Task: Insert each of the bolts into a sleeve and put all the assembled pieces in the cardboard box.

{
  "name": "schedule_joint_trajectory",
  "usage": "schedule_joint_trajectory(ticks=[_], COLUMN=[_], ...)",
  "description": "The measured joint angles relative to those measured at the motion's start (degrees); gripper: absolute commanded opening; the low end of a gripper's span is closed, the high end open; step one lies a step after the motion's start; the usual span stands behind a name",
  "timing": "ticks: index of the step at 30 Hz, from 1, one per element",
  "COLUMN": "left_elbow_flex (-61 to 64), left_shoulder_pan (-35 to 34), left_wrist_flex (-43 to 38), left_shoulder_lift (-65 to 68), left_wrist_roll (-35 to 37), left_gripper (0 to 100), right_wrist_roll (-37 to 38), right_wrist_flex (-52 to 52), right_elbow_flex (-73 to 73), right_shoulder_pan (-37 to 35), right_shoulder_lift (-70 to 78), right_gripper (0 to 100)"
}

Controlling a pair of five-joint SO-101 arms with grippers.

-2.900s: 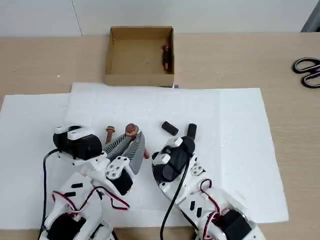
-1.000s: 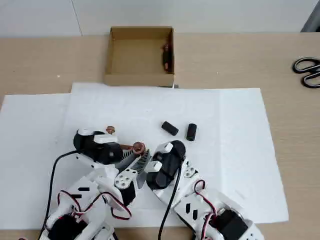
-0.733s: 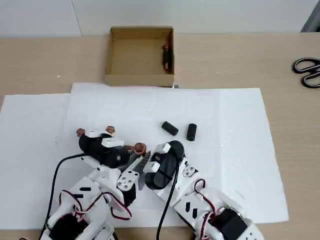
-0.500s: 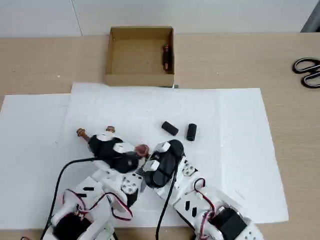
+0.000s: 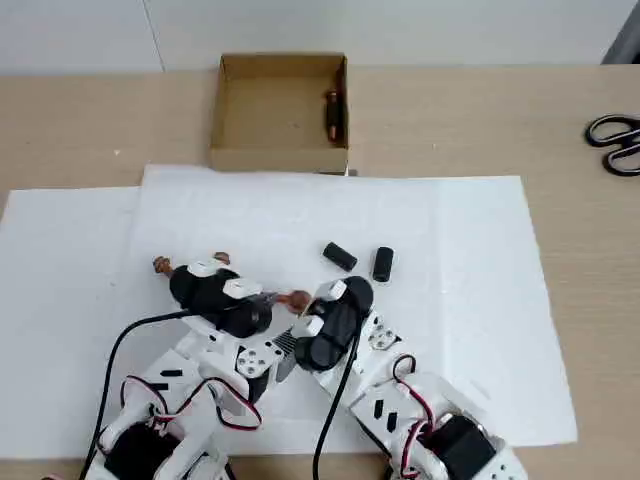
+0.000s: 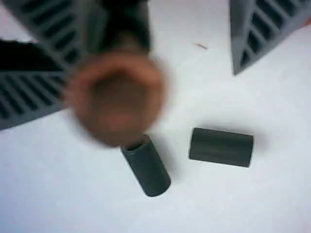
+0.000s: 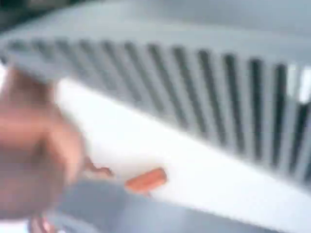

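My left gripper [image 5: 293, 306] is shut on a copper bolt [image 5: 296, 298], lifted over the white sheet near its front. In the left wrist view the bolt's blurred head [image 6: 114, 97] sits against one grey finger [image 6: 29, 102], above two black sleeves [image 6: 146, 167] [image 6: 221, 147]. Those sleeves [image 5: 340, 256] [image 5: 382, 264] lie on the sheet just beyond the arms. My right gripper [image 5: 310, 325] is close beside the held bolt, which appears as a copper blur [image 7: 29, 160] in the right wrist view. Two loose bolts [image 5: 160, 264] [image 5: 220, 258] lie to the left. The cardboard box [image 5: 228, 110] holds one assembled piece [image 5: 333, 112].
The white sheet [image 5: 480, 300] covers the table's front and middle. Scissors [image 5: 615, 140] lie on bare wood at the far right. The box stands past the sheet's far edge, left of centre.
My left gripper has swung right with the bolt, toward the right arm, uncovering the leftmost loose bolt. The right arm has leaned slightly toward it. The sleeves have not moved.
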Motion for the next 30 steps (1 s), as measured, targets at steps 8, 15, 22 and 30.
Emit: schedule_joint_trajectory(ticks=[8, 15, 22, 30], left_elbow_flex=[0.5, -4.2, -9.8, -13.6], left_shoulder_pan=[0.1, 0.1, 0.5, 0.4], left_wrist_flex=[0.3, 1.5, 2.5, 2.3], left_shoulder_lift=[0.0, 0.2, 0.7, 0.7], left_wrist_roll=[1.0, 1.3, 3.0, 3.3], left_gripper=[23, 23, 12, 0], right_wrist_roll=[0.3, 0.3, 0.3, 0.2], right_wrist_flex=[0.7, 0.6, 0.4, 0.4], right_elbow_flex=[-0.1, -2.1, -3.0, -3.0], right_shoulder_pan=[0.1, -0.1, 0.1, 1.1], right_shoulder_lift=[-0.1, -0.3, -0.4, -0.4], right_gripper=[0.2, 0.2, 0.2, 0.2])
